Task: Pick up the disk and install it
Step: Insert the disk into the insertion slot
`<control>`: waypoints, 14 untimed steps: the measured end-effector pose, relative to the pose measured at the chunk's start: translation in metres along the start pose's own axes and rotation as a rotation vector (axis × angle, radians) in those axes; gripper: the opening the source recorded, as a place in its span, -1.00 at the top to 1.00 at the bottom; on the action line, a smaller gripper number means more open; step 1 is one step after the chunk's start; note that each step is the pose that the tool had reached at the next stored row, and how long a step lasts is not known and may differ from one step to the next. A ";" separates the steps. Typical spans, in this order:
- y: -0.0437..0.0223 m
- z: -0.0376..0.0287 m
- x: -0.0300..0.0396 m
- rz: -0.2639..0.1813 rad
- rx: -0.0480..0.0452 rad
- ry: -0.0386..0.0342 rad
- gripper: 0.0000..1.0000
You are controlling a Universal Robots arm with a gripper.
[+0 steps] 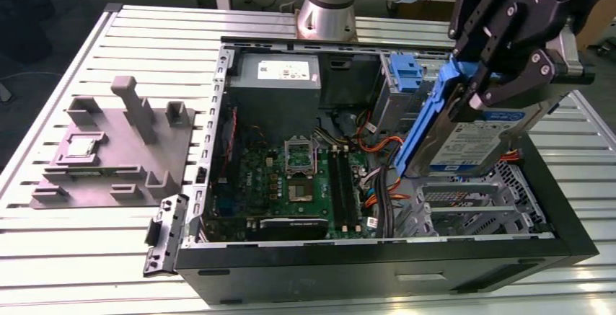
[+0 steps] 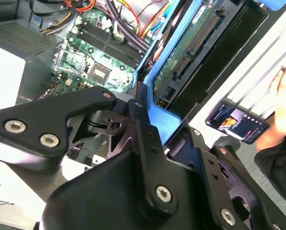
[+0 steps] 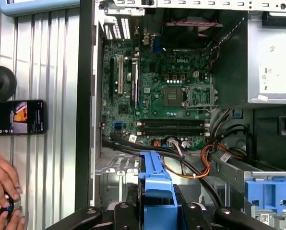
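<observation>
While the open computer case point(image 1: 385, 264) lies on its side on the slatted metal table point(image 1: 58, 257), toward the table's edge at the exterior view's right, the gripper point(image 1: 478, 88) hangs over the case's corner with the disk point(image 1: 472, 142) in its grasp. The black fingers point(image 1: 506, 77) are closed on the disk's blue carrier, one on each side of the frame. In the second wrist view the fingers point(image 2: 143, 129) press against the blue rail, with the disk's green circuit board point(image 2: 191, 43) beyond them.

The disk is off the table and tilted on edge. Its white label with the blue stripe faces the exterior camera, and its lower end is just over the empty metal drive cage point(image 1: 462, 200) inside the case. Whether it touches the cage cannot be told. In the first wrist view the blue carrier point(image 3: 155, 177) runs from the gripper point(image 3: 157, 203) toward the case's interior.

Inside the case, the green motherboard point(image 1: 288, 185) fills the floor, with the CPU socket point(image 1: 298, 153) near its middle and orange cables point(image 1: 371, 145) beside it. The grey power supply point(image 1: 274, 77) sits at the case's far wall, and a second blue carrier point(image 1: 406, 70) stands in a bay next to it.

A grey fixture plate point(image 1: 106, 156) with upright blocks rests near the table's edge at the exterior view's left, close beside the case. In the first wrist view a phone point(image 3: 16, 116) lies on the table just outside the case wall, and a person's hand point(image 3: 4, 191) is near it.
</observation>
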State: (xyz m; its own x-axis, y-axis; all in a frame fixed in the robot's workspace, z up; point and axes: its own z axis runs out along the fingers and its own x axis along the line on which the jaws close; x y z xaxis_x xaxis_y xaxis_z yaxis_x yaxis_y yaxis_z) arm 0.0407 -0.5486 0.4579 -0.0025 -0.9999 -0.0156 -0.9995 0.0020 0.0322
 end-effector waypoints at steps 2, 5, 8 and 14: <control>-0.0053 0.0016 0.0012 0.000 0.0001 -0.0001 0.26; -0.0130 0.0038 0.0023 0.000 0.0000 0.0006 0.26; -0.0211 0.0059 0.0035 0.000 0.0000 0.0007 0.26; -0.0316 0.0095 0.0078 0.000 0.0000 0.0007 0.26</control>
State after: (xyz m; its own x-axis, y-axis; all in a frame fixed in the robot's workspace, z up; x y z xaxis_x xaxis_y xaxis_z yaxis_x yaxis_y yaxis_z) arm 0.0719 -0.5563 0.4472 -0.0024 -0.9999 -0.0149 -0.9995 0.0019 0.0322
